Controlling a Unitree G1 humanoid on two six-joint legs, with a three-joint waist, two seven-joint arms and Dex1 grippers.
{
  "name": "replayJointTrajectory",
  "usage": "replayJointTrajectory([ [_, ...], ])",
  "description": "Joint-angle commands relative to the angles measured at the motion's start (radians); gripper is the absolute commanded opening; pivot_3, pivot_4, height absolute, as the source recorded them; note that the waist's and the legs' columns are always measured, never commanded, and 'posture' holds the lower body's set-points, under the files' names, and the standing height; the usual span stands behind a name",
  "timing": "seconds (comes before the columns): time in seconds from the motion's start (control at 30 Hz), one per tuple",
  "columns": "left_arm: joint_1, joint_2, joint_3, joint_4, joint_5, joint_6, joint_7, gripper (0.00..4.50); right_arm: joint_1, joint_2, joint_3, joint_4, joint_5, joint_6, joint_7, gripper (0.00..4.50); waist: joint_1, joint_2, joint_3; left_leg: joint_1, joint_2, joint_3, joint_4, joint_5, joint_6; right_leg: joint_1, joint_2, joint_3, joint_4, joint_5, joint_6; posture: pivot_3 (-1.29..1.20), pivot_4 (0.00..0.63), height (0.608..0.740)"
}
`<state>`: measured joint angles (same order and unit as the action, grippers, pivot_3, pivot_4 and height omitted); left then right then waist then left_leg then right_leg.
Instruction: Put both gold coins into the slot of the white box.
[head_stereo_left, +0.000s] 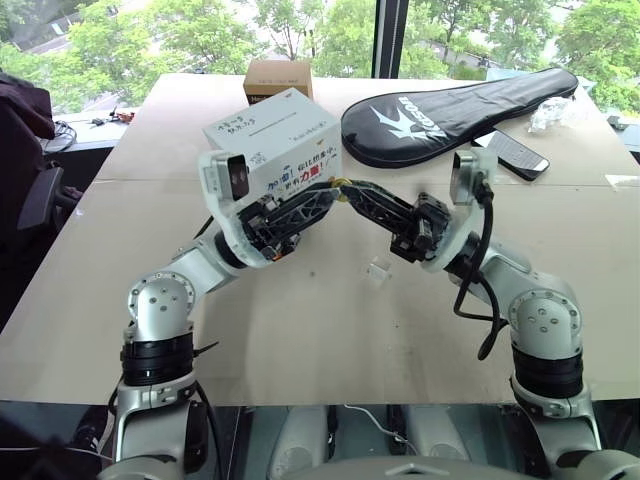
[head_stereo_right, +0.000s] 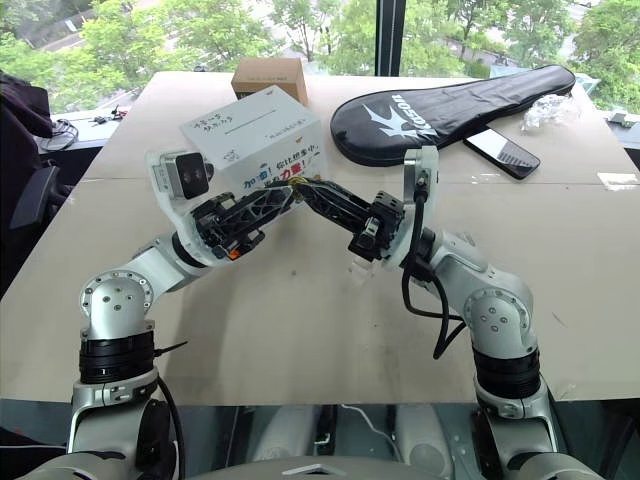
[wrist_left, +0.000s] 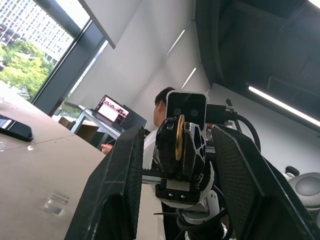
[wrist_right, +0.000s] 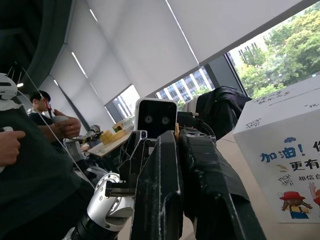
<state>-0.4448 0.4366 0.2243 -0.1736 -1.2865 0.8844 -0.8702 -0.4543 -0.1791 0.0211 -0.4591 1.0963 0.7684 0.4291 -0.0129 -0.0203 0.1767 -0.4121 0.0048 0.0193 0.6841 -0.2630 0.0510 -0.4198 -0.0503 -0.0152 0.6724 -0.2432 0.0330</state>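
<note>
Surface (head_stereo_left: 300, 330): broad pale tan top, window with green trees behind its far edge. Racket cover (head_stereo_left: 455, 112): black, white logo, lying at the far right of the surface. White box (head_stereo_left: 272, 140): cardboard cube with black handwriting on top, cartoon figures and red and blue lettering on the near face, standing at centre back; the slot (head_stereo_left: 283, 116) is a thin dark line on its top face. Brown cardboard box (head_stereo_left: 278, 78): smaller, just behind the white box. Phone (head_stereo_left: 509, 153): dark, flat, near the racket cover's near edge. Left hand (head_stereo_left: 335, 193): raised in front of the white box, pointing right, fingers parted and empty, meeting the right hand tip to tip. Right hand (head_stereo_left: 345, 185): pointing left, fingers pressed together on a gold coin (wrist_left: 179, 137), which stands edge-on between the pads in the left wrist view. Clear plastic bit (head_stereo_left: 377, 271): small, on the surface below the right hand. A person sits at a laptop in the background.
</note>
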Motion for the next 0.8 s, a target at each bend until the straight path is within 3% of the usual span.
replayJointTrajectory([
  [0.03,-0.018,-0.002,0.001,-0.030,-0.015,-0.002,-0.013,1.65,-0.020,-0.001,-0.001,-0.047,0.022,-0.007,-0.001,0.00,0.000,0.000,0.000,0.000,0.000,0.000,0.000,0.000,0.000,0.000,0.000,0.000,0.000,0.000,0.000,0.00,0.150,0.740],
  [0.13,-0.019,-0.004,0.003,-0.031,-0.025,0.004,-0.016,0.37,-0.019,0.000,-0.005,-0.044,0.024,-0.010,-0.005,0.00,0.000,0.000,0.000,0.000,0.000,0.000,0.000,0.000,0.000,0.000,0.000,0.000,0.000,0.000,0.000,0.00,0.150,0.740],
  [0.2,-0.018,-0.004,0.006,-0.032,-0.035,0.010,-0.015,0.03,-0.019,0.000,-0.006,-0.043,0.025,-0.012,-0.008,0.00,0.000,0.000,0.000,0.000,0.000,0.000,0.000,0.000,0.000,0.000,0.000,0.000,0.000,0.000,0.000,0.00,0.150,0.740],
  [0.6,-0.018,-0.001,0.002,-0.038,-0.038,0.022,-0.007,0.03,-0.026,-0.001,-0.001,-0.033,0.028,-0.006,-0.010,0.00,0.000,0.000,0.000,0.000,0.000,0.000,0.000,0.000,0.000,0.000,0.000,0.000,-0.001,0.000,0.000,0.00,0.150,0.740],
  [0.7,-0.022,-0.005,0.000,-0.034,-0.017,0.007,0.003,0.00,-0.024,-0.012,-0.003,-0.026,0.046,0.009,0.004,1.06,0.000,0.000,0.000,0.000,0.000,0.000,0.000,0.000,0.000,0.000,0.000,0.000,-0.001,0.000,0.000,0.00,0.150,0.740],
  [0.73,-0.028,-0.014,0.004,-0.025,-0.009,-0.005,0.018,0.00,-0.021,-0.010,-0.008,-0.022,0.043,0.003,0.002,1.06,0.000,0.000,0.000,-0.001,0.000,0.000,0.000,0.000,0.000,0.000,0.000,0.000,-0.001,0.000,0.000,0.00,0.150,0.740],
  [0.8,-0.059,-0.022,0.028,0.002,0.000,-0.032,0.050,0.00,-0.011,-0.005,-0.032,-0.009,0.020,-0.017,-0.027,2.13,0.001,0.000,0.000,-0.001,0.000,0.000,0.000,0.000,0.000,0.000,0.000,0.000,-0.001,0.000,0.000,0.00,0.150,0.740],
])
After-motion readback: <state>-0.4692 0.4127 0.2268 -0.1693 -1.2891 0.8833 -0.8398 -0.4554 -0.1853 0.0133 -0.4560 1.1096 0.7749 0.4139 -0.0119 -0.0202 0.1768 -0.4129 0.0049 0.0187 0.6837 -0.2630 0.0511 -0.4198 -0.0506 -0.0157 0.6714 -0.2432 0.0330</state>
